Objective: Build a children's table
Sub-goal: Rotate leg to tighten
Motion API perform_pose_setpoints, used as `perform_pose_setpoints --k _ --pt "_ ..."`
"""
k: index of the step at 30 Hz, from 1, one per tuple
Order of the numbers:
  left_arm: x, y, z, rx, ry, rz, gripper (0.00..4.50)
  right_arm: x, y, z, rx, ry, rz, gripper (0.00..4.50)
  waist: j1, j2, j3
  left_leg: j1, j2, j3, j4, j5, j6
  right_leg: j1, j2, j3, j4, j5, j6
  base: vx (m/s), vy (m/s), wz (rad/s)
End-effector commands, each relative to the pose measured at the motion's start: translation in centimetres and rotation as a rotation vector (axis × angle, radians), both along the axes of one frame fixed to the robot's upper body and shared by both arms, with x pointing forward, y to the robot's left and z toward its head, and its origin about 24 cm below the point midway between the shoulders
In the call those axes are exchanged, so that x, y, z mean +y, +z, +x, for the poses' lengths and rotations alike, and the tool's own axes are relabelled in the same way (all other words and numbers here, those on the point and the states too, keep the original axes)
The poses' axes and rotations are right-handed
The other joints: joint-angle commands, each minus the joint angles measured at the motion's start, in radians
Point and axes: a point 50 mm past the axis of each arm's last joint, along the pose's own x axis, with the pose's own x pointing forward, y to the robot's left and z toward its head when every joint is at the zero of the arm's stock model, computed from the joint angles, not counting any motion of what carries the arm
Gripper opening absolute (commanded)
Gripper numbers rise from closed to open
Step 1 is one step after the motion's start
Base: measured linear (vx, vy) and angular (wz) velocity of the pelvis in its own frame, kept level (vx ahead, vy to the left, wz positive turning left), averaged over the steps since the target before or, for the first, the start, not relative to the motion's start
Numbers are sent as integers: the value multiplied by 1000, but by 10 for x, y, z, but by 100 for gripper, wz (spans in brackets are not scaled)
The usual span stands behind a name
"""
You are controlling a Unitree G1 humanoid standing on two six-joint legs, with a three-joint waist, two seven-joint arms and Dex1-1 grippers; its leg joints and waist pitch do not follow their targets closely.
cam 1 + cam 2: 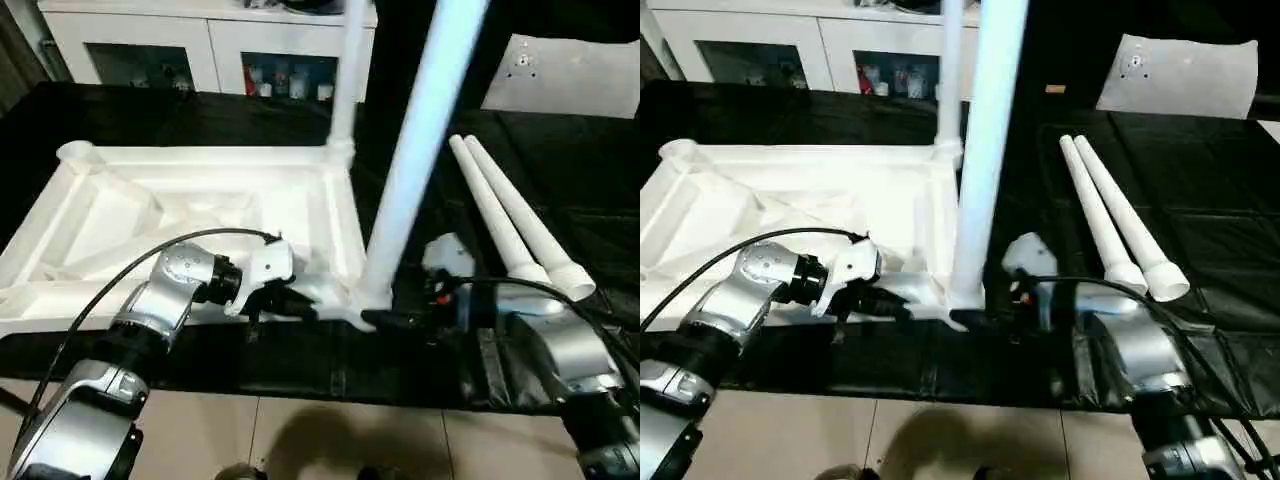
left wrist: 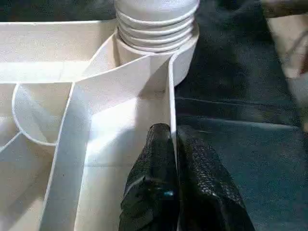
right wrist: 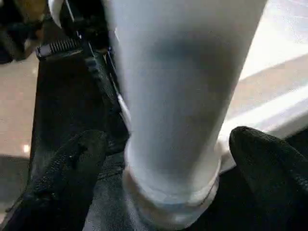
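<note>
From my head cameras I see the white tabletop (image 1: 200, 215) lying underside up on the black table (image 1: 560, 170). Two legs stand upright in its corner sockets: a near leg (image 1: 415, 150) and a far leg (image 1: 345, 80). Two loose legs (image 1: 510, 215) lie side by side to the right.

My left wrist camera shows the left pincer (image 2: 174, 192) clamped on the tabletop's thin rim wall, near the threaded socket.

My right wrist camera shows the right pincer (image 3: 168, 159) spread wide, one finger (image 3: 72, 163) on either side of the near leg's base, gripping nothing.
</note>
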Motion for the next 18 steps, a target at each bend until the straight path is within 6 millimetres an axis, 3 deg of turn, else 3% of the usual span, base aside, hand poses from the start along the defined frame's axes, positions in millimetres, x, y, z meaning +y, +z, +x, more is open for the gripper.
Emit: perform_pose_setpoints --k 1,4,10,18 --pt "-7 3 -2 8 -93 0 0 2 2 1 -2 51 -16 447 2 -9 -59 10 64 -13 -63 -180 79 52 -71 59 -61 -273 -208 0 0 0" --pt "-7 3 -2 6 -111 14 0 4 2 2 6 67 0 447 5 -10 -58 9 65 -13 -63 -175 84 54 -69 59 -56 -235 -218 0 0 0" --pt "-6 3 -1 12 -133 25 0 5 3 1 37 134 15 375 16 -11 -57 9 66 -12 -62 -179 82 55 -72 59 -56 -243 -223 0 0 0" --pt "-3 2 0 16 -137 28 0 4 2 0 49 159 18 320 24 -13 -58 10 66 -11 -61 -165 82 56 -71 59 -53 -223 -226 0 0 0"
